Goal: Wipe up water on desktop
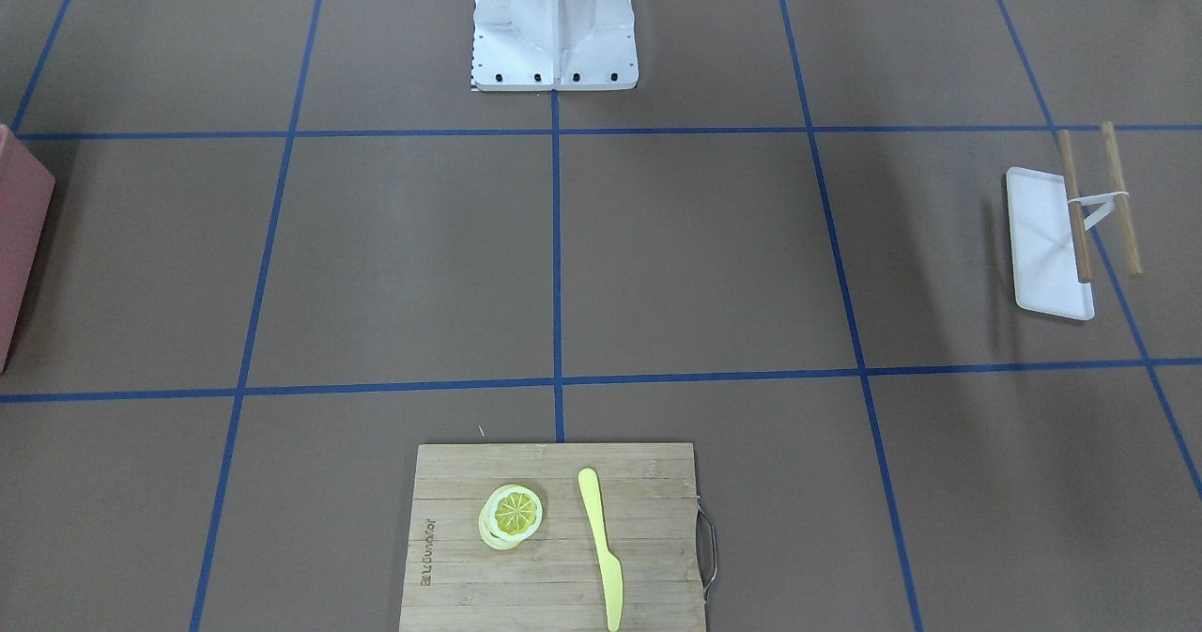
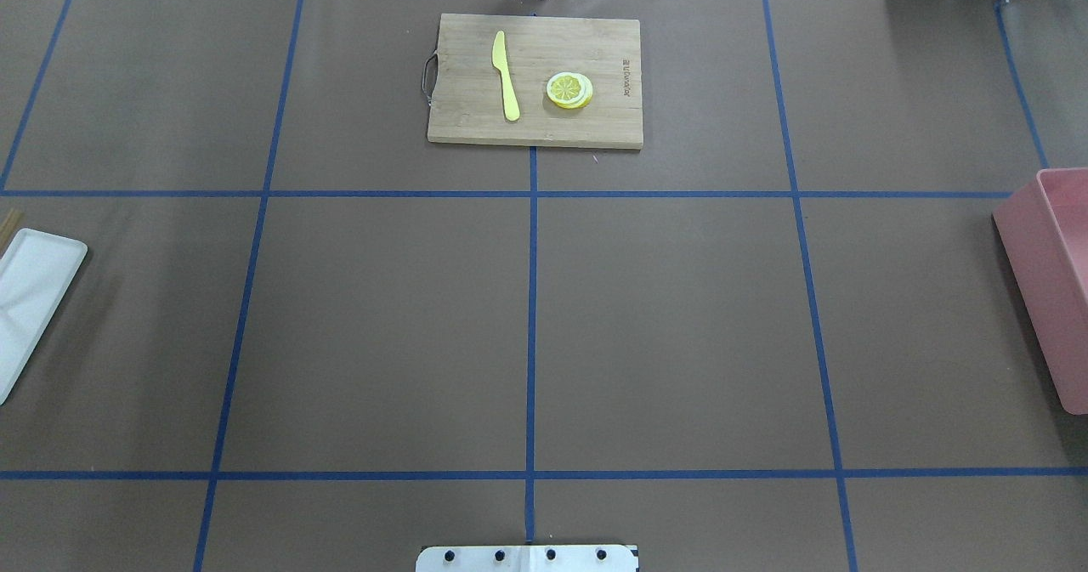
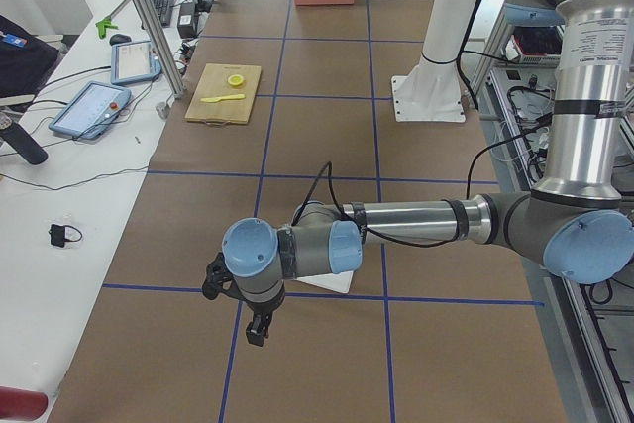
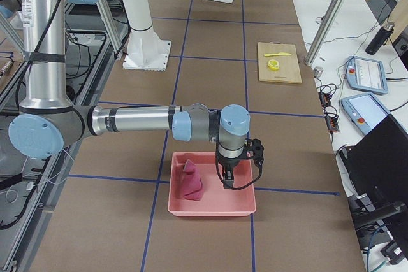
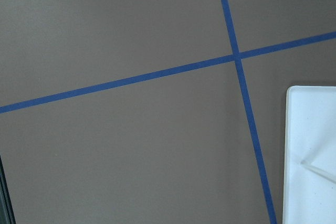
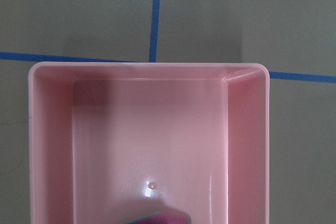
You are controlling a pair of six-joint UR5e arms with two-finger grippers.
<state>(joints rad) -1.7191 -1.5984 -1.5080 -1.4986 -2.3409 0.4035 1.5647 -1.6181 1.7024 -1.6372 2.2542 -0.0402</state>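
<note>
Since both claws show only in the side views, I cannot tell whether either is open or closed. The left claw point(image 3: 258, 330) hangs over the desktop point(image 2: 382, 334) near its left end, just beside a tray point(image 1: 1042, 247). The right claw point(image 4: 229, 184) hangs over a bin point(image 4: 213, 207) at the right end.

The desktop is a wide, flat, matte brown sheet that fills the whole work area. Thin blue tape lines point(image 2: 532, 317) cut it into large rectangles. Its surface looks even and dull in every view.

The tray is white, smooth plastic, a shallow oblong with rounded corners, lying at the left edge. Two round wooden sticks point(image 1: 1122, 198) sit across and beside it, joined by a white piece.

The bin is pink glossy plastic, rectangular with rounded corners. A crumpled dark pink cloth point(image 4: 190, 181) stands in one side of it.

A bamboo cutting board point(image 2: 459, 113), striped in planks with a metal handle, lies at the middle of the far edge. On it are a flat yellow knife point(image 2: 506, 75) and stacked round lemon slices point(image 2: 569, 90), apart from each other.

A white metal base point(image 1: 554, 26) is bolted at the middle of the near edge.
</note>
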